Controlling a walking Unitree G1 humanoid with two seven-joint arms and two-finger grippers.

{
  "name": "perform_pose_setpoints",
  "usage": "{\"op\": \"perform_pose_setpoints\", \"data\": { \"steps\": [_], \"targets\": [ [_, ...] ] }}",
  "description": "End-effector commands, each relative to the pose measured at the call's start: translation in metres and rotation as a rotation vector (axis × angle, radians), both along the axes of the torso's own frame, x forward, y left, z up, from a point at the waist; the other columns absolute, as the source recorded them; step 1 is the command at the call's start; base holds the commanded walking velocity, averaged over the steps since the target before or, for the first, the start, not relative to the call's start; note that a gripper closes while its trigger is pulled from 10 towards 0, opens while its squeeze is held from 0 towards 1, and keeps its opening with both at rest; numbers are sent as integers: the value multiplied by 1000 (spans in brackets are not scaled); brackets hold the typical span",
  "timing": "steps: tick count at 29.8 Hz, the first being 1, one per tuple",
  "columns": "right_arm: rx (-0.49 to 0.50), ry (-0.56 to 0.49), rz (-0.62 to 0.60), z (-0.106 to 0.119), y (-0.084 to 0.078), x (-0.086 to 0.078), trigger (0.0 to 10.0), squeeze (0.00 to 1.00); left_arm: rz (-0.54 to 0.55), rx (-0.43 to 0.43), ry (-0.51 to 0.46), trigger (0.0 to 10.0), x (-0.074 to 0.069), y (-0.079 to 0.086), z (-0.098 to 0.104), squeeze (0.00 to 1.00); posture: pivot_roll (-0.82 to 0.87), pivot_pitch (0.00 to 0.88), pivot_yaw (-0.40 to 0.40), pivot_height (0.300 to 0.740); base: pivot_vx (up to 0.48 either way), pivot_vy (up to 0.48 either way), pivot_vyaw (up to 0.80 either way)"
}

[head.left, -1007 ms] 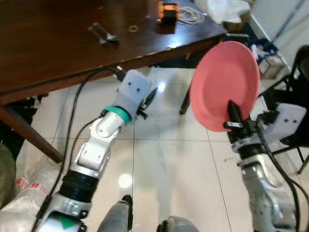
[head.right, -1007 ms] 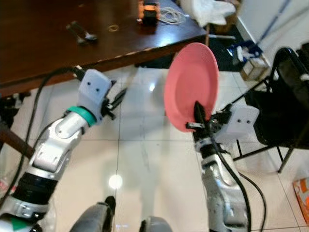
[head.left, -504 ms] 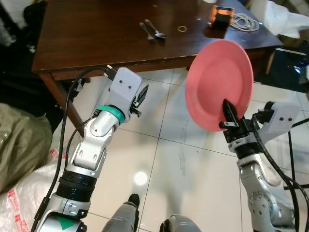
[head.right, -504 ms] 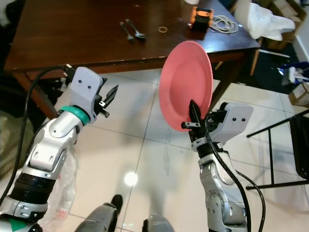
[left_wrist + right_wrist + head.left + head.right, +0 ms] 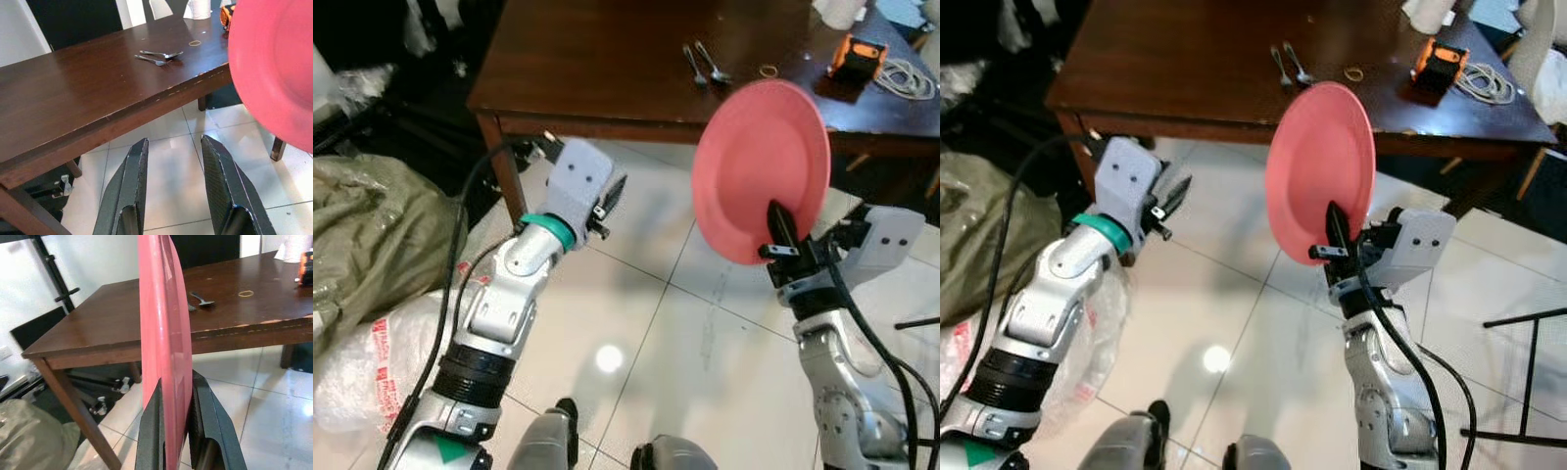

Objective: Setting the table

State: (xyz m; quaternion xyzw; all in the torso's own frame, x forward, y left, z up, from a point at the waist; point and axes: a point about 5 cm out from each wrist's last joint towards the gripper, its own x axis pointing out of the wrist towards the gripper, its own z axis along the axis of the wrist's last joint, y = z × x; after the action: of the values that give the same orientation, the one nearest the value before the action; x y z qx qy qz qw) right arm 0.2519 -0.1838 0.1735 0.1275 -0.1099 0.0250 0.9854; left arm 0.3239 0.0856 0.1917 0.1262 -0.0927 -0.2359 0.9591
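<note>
Ahead of and above both arms, the dark wooden counter [image 5: 636, 59] carries a fork and a spoon lying side by side, a small ring [image 5: 768, 70], an orange device [image 5: 858, 55] and a coiled white cable [image 5: 905, 78] toward its far right end. The right gripper [image 5: 781, 235] has its jaws clamped on the lower rim of the pink plate [image 5: 762, 166]; the right wrist view shows one black finger on each face of the plate, which stands on edge, nearly upright, over the tiled floor [image 5: 656, 323] and short of the counter's near edge. The plate's flat face is turned toward the left arm; its plane runs toward the counter. The left gripper [image 5: 178, 191] hovers beside it with jaws apart, holding nothing, pointed at the counter edge.

Judgement: the plate lies short of the counter's near edge and reaches above its surface, so placing calls for the right arm, the only one holding it, to rise, reach ahead over the edge and tip the plate from upright to flat, on bare wood left of the fork and spoon
</note>
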Motion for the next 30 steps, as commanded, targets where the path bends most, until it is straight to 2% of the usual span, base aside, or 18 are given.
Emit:
{"op": "perform_pose_setpoints", "data": {
  "steps": [1,7,30],
  "targets": [
    [7,-30,-33,5,-6,-2,10000,0,-3,16,2,10000,0,-2,-3,0,15,35,3,740,319,0,0],
    [20,-79,-71,16,-11,-3,10000,0,-9,16,-3,10000,3,-8,-2,0,9,35,9,740,480,0,0],
    [12,-71,-84,14,-12,-3,10000,0,-35,10,-11,10000,2,-14,-2,0,1,36,11,740,400,0,0]
  ]
}}
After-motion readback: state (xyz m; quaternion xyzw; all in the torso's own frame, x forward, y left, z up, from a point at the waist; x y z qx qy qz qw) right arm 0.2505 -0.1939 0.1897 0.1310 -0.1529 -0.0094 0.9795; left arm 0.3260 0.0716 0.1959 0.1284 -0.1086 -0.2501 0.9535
